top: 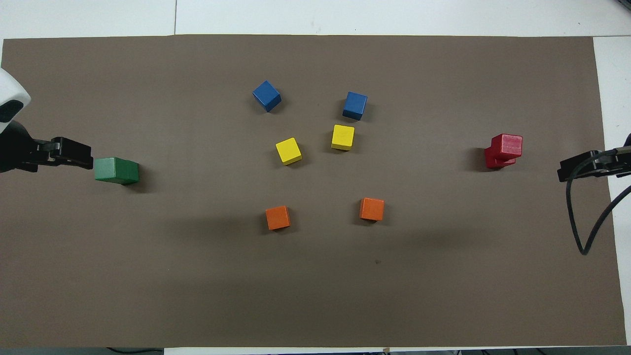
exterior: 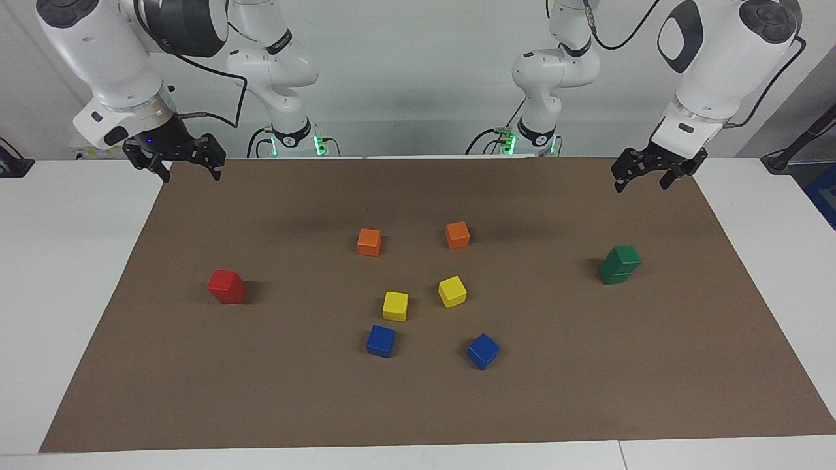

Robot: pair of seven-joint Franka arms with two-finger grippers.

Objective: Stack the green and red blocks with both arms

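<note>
Blocks stacked: green pair (exterior: 620,264) at left arm's end, red pair (exterior: 226,286) at right arm's end. Orange (exterior: 369,241), yellow (exterior: 395,305), blue cubes (exterior: 381,341) sit between, on brown mat (exterior: 588,391). Left gripper (exterior: 643,173) and right gripper (exterior: 175,158) hang released, holding nothing, over mat sides.

Open lanes around a central cluster

Six cubes crowd the brown surface (top: 148,276) centre; red stack (top: 503,150) at 3 o'clock, green stack (top: 117,170) at 9, both with open room around them.

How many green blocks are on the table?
2. They form one stack toward the left arm's end of the mat: the upper green block sits on the lower green block. From overhead the upper one nearly hides the lower. None looks hidden elsewhere.
</note>
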